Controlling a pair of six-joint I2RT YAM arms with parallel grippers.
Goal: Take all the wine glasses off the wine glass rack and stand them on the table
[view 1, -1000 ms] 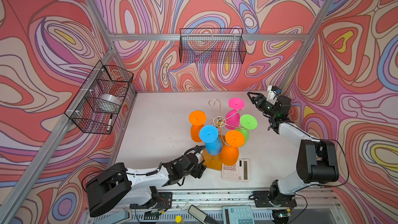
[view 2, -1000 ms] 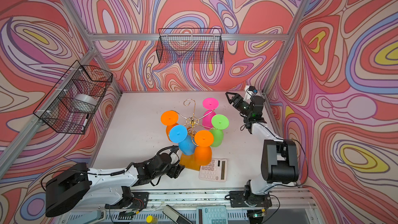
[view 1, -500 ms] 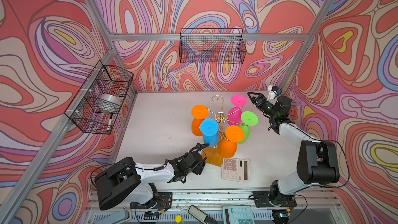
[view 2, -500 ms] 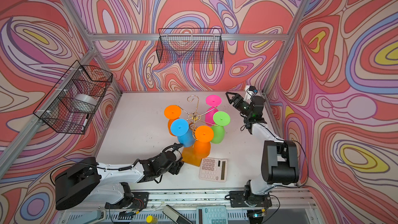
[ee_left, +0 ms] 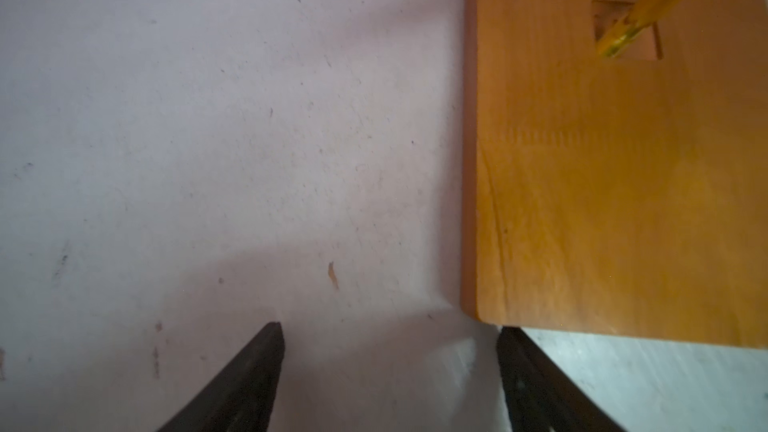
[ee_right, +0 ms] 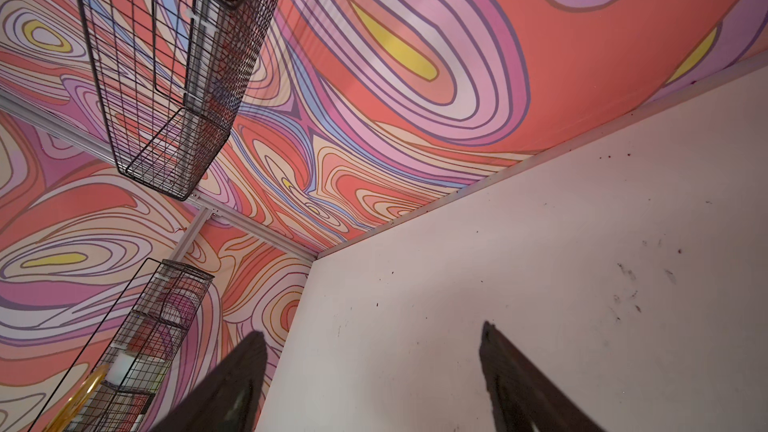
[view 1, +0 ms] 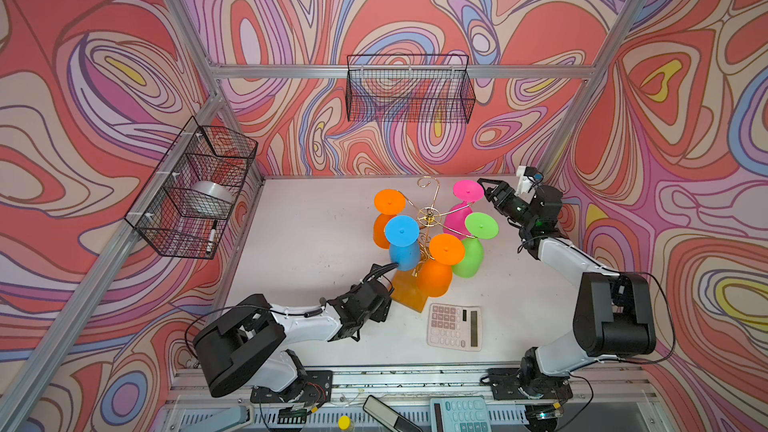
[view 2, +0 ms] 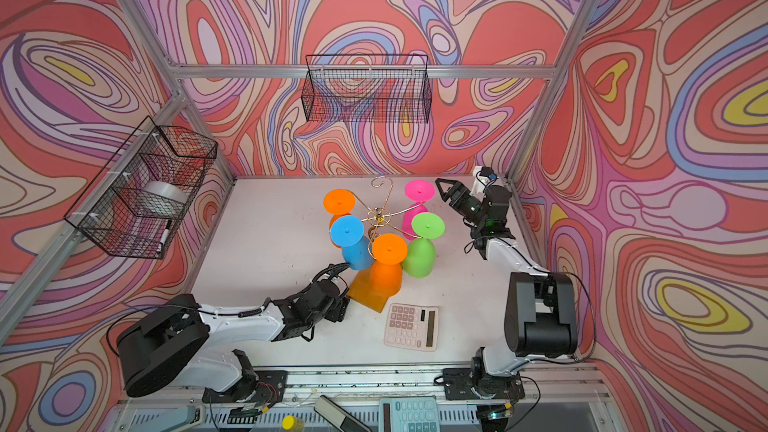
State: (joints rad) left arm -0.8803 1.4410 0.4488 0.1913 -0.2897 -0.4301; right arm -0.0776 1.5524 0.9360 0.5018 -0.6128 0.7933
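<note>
On the pale table (ee_left: pixel 166 118), the wine glass rack (ee_left: pixel 602 201) sits just off our spread left gripper (ee_left: pixel 390 338); the pink wine glass (view 1: pixel 467 191) faces our spread right gripper (view 1: pixel 484 189). One shove could topple both.

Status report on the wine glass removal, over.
Left end effector open, low by wine glass rack base. Right end effector open, near pink glass. Nothing off yet. Calculator beside base.
</note>
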